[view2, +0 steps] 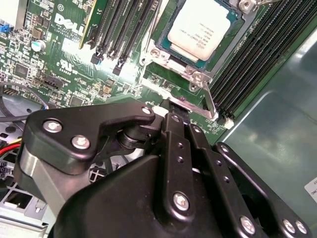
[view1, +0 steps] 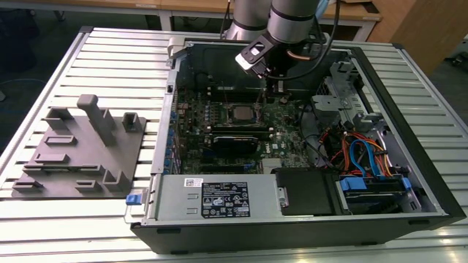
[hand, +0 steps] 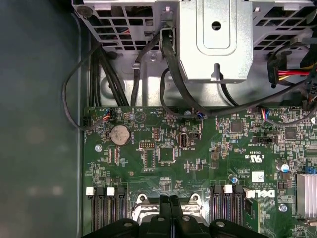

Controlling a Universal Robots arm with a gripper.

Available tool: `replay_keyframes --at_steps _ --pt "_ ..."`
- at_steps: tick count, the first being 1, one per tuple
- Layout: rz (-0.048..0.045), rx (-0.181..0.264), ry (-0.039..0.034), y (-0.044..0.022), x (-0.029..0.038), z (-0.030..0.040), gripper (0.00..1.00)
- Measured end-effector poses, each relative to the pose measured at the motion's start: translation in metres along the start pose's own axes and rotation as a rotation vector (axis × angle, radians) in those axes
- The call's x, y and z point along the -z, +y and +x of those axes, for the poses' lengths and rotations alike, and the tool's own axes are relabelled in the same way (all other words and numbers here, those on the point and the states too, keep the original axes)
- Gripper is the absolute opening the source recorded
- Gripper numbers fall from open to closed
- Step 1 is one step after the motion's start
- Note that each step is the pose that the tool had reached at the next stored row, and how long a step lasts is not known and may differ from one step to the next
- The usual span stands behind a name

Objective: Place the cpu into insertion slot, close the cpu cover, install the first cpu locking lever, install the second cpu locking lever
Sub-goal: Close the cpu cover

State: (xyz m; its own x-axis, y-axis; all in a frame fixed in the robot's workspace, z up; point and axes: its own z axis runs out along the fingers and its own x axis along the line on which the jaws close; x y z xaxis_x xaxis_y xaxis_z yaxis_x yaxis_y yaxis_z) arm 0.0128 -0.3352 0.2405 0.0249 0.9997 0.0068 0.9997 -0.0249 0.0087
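The cpu (view2: 200,29) lies seated, cover (view2: 169,62) apparently down; the tool (view2: 171,105), pinched narrow and empty, tips at a lever (view2: 210,101) just beside the cpu. Latching it likely calls for a steady push.

cpu (view2: 200,29): far side cut off at the second wrist view's edge.
insertion slot (hand: 142,208): mostly hidden behind the gripper (hand: 170,198) in the first wrist view.

Dull, seemingly metal-topped cpu (view2: 200,27)
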Motion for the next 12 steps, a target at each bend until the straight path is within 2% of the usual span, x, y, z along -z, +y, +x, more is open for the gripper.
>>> replay_keyframes --at_steps 12 --pt "0.0000 0.000 0.0000 -0.0040 0.0000 -0.0001 0.10"
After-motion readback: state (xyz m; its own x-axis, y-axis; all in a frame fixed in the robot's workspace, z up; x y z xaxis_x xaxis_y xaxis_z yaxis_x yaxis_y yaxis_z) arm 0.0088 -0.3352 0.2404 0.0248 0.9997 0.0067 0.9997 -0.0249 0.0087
